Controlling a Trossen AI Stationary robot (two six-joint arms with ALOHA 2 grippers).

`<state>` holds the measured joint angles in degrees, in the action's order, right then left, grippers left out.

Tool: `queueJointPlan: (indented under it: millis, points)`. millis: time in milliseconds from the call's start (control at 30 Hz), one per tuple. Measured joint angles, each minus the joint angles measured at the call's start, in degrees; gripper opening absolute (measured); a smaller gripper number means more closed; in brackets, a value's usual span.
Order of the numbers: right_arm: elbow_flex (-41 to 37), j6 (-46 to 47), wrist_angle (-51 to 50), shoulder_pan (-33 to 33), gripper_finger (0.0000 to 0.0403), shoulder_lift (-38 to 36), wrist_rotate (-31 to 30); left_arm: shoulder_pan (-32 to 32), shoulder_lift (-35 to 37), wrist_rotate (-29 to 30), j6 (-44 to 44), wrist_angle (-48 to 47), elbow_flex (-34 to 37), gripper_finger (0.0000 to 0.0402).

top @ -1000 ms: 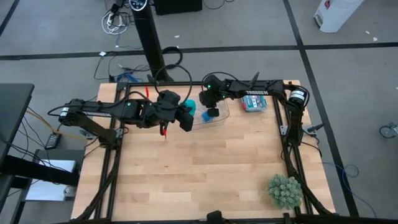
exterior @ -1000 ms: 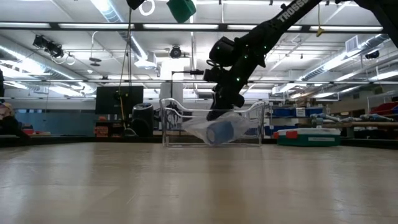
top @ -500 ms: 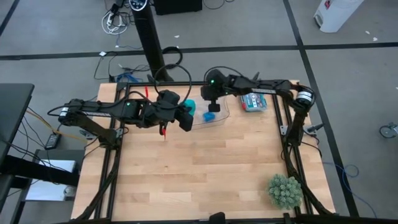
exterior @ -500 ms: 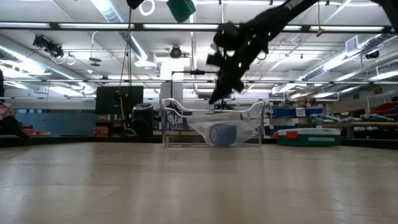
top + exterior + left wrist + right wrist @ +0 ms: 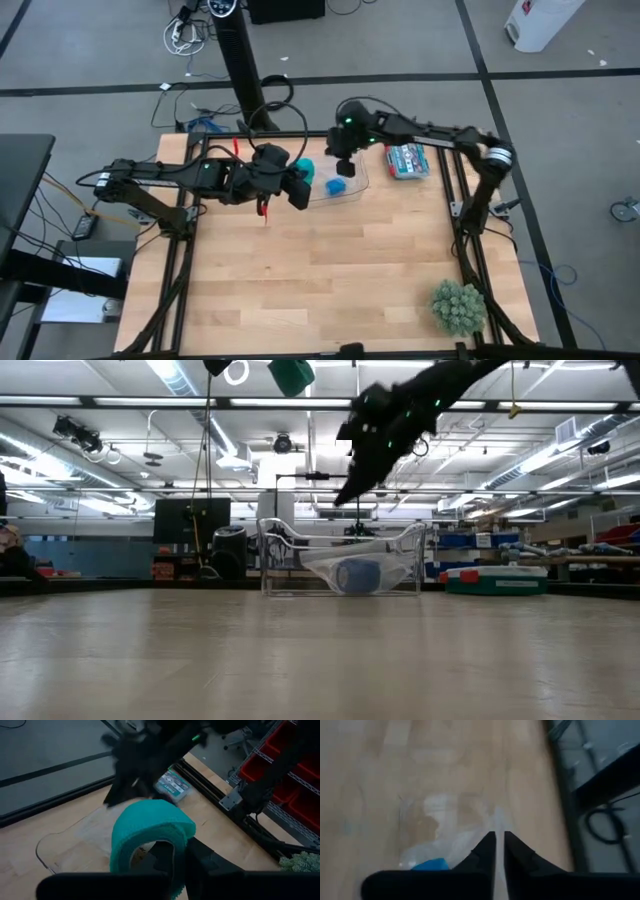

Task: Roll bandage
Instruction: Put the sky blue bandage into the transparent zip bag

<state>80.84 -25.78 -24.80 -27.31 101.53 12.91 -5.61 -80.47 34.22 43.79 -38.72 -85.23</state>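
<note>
Bandage is held as a teal coil in the left end effector, fingers clamped on the coil's lower edge, raised above the far-left part of the desk. In the high view the same coil is seen at the tip of the left end effector, just beside the left edge of a clear plastic tray. In the low view it is seen at the top edge, well above the tray.

A blue roll is seen inside the tray, wrapped in clear plastic; low view shows it resting on the tray floor.

Right end effector is lifted above the tray's far side, empty, fingers clenched to a thin slit in its wrist view, with the blue roll below it.

A small printed packet lies to the right of the tray. A green spiky ball sits at the near right corner of the desk.
</note>
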Motion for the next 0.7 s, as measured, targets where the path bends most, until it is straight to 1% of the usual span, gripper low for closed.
queueJointPlan:
  millis: [100,267,367,433,500,700]
  points:
    - [-0.08,-1.75,-1.21,-0.12,0.0072,4.75,0.87,-0.02,0.00,-1.96,-0.02,0.00,0.00,0.0031]
    - [-0.04,-1.53,-0.80,0.33,0.0155,7.85,0.14,-0.02,0.00,-4.94,-0.03,-0.03,0.01,0.0031]
    - [-0.06,-2.61,-0.85,0.69,0.0190,9.30,-2.74,-0.02,0.00,-5.43,-0.02,-0.11,0.02,0.0031]
    - [-0.04,-4.07,-0.42,0.98,0.0202,9.73,-4.99,-0.02,0.00,-5.64,-0.02,-0.19,0.00,0.0031]
    - [-0.04,-5.20,-0.79,1.19,0.0205,9.88,-6.11,-0.02,0.00,-5.72,-0.02,-0.23,0.01,0.0031]
    - [-0.04,-4.90,-1.15,1.79,0.0187,8.21,-5.62,-0.02,0.00,-6.05,-0.02,-0.70,0.00,0.0031]
